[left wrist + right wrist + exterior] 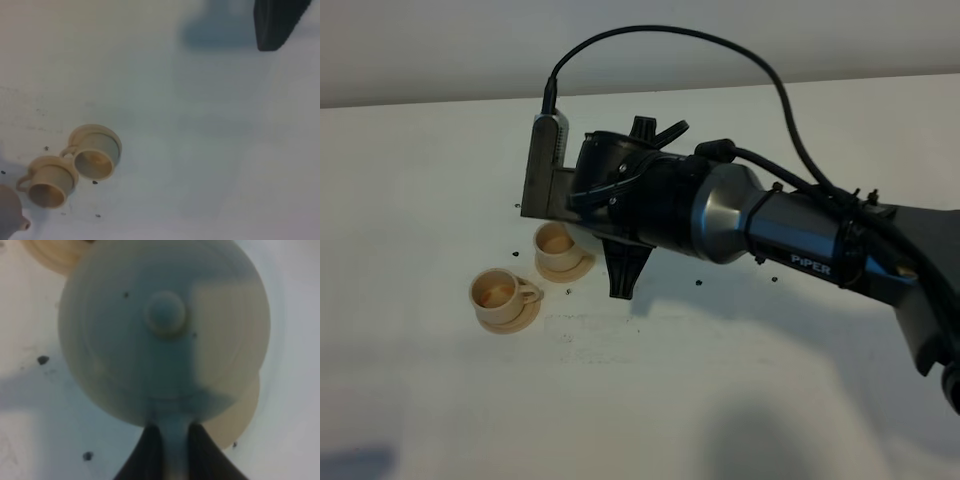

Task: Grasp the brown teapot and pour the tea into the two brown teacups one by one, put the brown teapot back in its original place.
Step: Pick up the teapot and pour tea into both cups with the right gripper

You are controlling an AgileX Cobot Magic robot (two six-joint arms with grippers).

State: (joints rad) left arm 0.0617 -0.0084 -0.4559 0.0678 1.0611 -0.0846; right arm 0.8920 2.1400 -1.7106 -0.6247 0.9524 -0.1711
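Note:
The brown teapot (165, 335) fills the right wrist view from above, its knobbed lid toward the camera. My right gripper (175, 442) is shut on its loop handle, one dark finger (147, 457) on each side. Under the pot, an edge of the tan round coaster (242, 410), the original place, shows. I cannot tell whether the pot rests on it. In the high view my right arm (720, 215) reaches across to the left and hides the teapot. The two brown teacups (505, 293) (560, 248) stand on their saucers just left of it, also seen from the left wrist (95, 152) (47, 182). My left gripper is partly in view.
Small dark specks (700, 281) dot the white table (740, 400) around the cups. Part of my left gripper sits at one corner of the left wrist view. A saucer's edge (50, 255) lies just beyond the teapot in the right wrist view.

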